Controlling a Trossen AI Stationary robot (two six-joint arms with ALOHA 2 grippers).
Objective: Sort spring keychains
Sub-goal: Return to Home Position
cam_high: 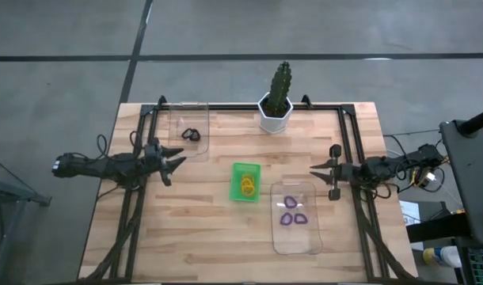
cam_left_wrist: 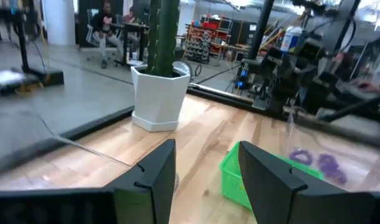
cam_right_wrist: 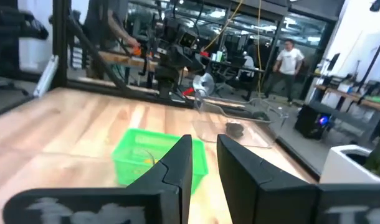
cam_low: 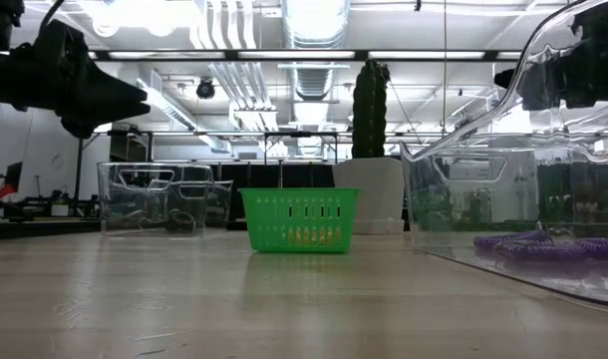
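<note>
Three purple spring keychains (cam_high: 293,210) lie in the clear tray (cam_high: 298,240) on the table's right near side. Black ones (cam_high: 191,134) lie in the clear tray (cam_high: 188,115) at the far left. Yellow ones (cam_high: 246,186) sit in the small green tray (cam_high: 245,167) at the middle. My left gripper (cam_high: 179,162) hovers open above the table, near the black keychains' tray, pointing toward the green tray (cam_left_wrist: 235,174). My right gripper (cam_high: 314,172) hovers nearly closed at the right, just beyond the far end of the purple keychains' tray, pointing left; nothing is between its fingers (cam_right_wrist: 180,158).
A cactus in a white pot (cam_high: 275,113) stands at the far edge's middle. A black frame (cam_high: 348,134) runs along the table's sides. Bare wood (cam_high: 186,229) lies open at the near left. People show in the room behind the table.
</note>
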